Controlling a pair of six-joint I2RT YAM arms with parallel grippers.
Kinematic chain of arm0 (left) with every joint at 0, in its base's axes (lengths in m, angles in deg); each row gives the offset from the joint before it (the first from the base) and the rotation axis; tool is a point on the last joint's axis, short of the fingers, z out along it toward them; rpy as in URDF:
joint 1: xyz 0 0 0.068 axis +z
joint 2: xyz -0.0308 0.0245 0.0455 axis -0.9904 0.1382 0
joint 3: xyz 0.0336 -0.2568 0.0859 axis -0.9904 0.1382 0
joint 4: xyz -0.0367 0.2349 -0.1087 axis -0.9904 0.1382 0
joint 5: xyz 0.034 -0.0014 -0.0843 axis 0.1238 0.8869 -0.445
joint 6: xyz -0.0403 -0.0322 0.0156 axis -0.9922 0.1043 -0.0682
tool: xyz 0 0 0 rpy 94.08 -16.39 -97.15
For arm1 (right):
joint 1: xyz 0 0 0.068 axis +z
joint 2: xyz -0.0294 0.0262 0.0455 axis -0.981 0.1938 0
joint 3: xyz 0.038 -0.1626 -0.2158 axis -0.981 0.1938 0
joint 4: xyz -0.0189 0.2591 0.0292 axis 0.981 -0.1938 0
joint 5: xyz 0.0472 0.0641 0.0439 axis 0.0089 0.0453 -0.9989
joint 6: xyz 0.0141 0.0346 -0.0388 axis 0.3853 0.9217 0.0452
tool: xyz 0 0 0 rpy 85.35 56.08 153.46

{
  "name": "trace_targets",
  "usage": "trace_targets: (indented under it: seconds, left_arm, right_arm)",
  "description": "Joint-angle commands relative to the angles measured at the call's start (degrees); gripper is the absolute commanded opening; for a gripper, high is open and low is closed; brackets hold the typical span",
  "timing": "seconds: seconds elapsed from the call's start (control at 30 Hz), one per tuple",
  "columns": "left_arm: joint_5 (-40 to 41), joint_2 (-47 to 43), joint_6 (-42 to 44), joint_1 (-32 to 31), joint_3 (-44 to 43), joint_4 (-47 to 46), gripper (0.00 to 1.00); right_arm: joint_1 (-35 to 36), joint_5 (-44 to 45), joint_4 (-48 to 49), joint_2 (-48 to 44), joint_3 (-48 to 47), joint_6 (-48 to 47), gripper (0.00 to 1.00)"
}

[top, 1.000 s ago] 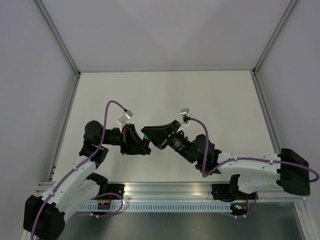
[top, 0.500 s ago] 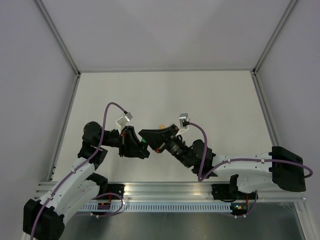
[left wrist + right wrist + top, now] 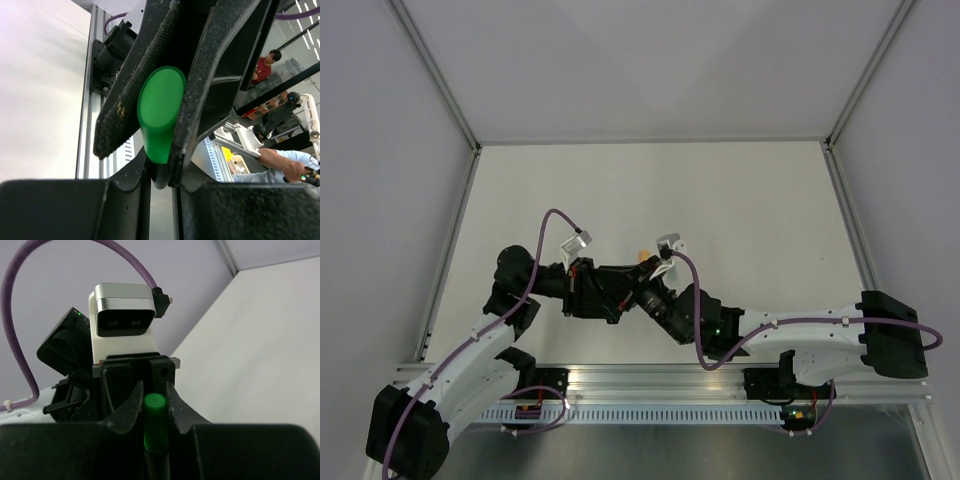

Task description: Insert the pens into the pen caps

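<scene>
- Pen (image 3: pixel 152 432), black barrel with a bright green end: held up off the tabletop (image 3: pixel 720 190), over the middle of its near half, where the two arms meet.
- Right gripper (image 3: pixel 152 386): jaws clamped on the pen's green part, one finger on each side. The flat green tip shows between the fingertips.
- Left wrist view: the same green, its flat oval end face turned to the lens, sits between two black ribbed fingers (image 3: pixel 127 105) that slant in from the top. Its lower end runs down to the slit of the left gripper (image 3: pixel 161 177).
- Left gripper: jaws drawn together. What they pinch, if anything, is hidden.
- The grippers stand nose to nose. The left wrist camera (image 3: pixel 124 315) shows face-on in the right wrist view.
- Small orange piece (image 3: pixel 642 257): lies on the tabletop just beyond the grippers, on the far side, apart from both. Too small to tell whether it is a pen or a cap.
</scene>
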Motion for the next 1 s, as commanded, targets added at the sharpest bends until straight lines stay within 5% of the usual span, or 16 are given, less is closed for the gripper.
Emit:
trace_targets:
  seconds: [0.0, 0.17, 0.23, 0.4, 0.77, 0.97]
  left_arm:
    - [25.3, 0.0, 3.0, 2.7, -2.1, -12.0, 0.02]
    - [25.7, -1.8, 4.9, 2.7, -0.3, -10.4, 0.02]
    - [25.1, -1.6, 5.2, 2.6, -0.1, -10.7, 0.02]
    - [24.0, 0.4, 5.1, 1.6, 0.3, -12.4, 0.02]
    - [20.5, 1.7, 16.0, -7.0, 1.6, -12.2, 0.02]
    - [29.9, -0.3, 31.5, -17.1, 0.5, -1.2, 0.02]
  right_arm:
    - [8.4, -7.1, -28.7, -1.7, -1.0, -1.3, 0.00]
    - [8.3, -4.7, -31.0, -6.7, -1.3, -2.6, 0.19]
    - [8.4, -4.2, -32.2, -7.9, -1.6, -3.4, 0.40]
    - [8.4, -3.0, -31.8, -10.7, -1.1, -5.9, 0.64]
    - [8.2, 3.6, -39.2, -22.9, 1.8, -7.0, 0.74]
    - [8.3, 8.7, -45.9, -39.4, 9.4, -4.4, 0.75]
